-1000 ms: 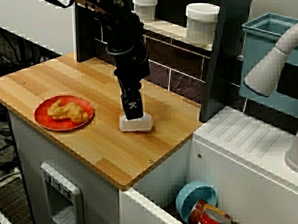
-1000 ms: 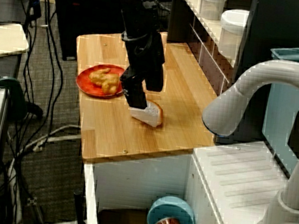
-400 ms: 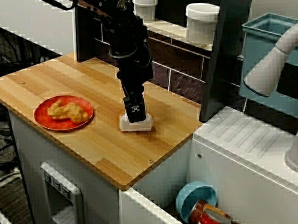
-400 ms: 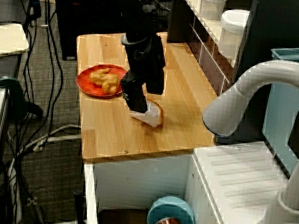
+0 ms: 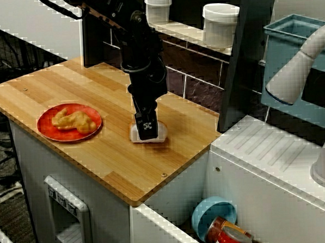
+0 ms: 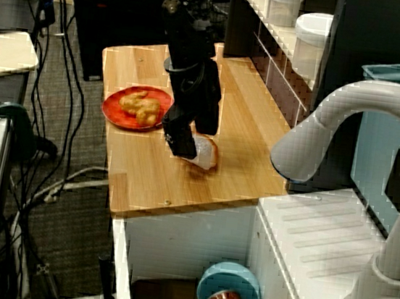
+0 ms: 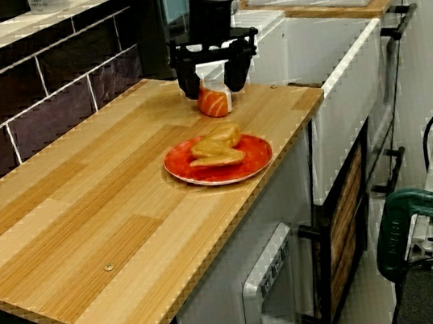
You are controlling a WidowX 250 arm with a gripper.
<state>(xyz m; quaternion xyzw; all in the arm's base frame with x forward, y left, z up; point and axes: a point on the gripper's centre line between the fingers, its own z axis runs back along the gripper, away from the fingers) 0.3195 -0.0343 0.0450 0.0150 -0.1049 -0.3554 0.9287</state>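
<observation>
One salmon-topped rice piece (image 5: 162,134) sits mid-frame on the counter (image 5: 99,157), with the jaws spread apart on either side of it. One red plate (image 5: 70,136) lies to its left, and two white jars (image 5: 221,20) stand at upper centre.

Black on the gripper (image 7: 214,89), with a black-and-white square code on one finger. Between the fingers, a white block (image 7: 215,103) topped with orange. To one side of the gripper, a red plate (image 7: 259,159) bearing golden-brown pieces (image 7: 216,147). Beneath, a honey-toned wooden counter (image 7: 87,222) streaked in long plank grain. Behind, dark brown tiles (image 7: 46,114) lined with pale grout; above them, white jars (image 5: 220,23).
</observation>
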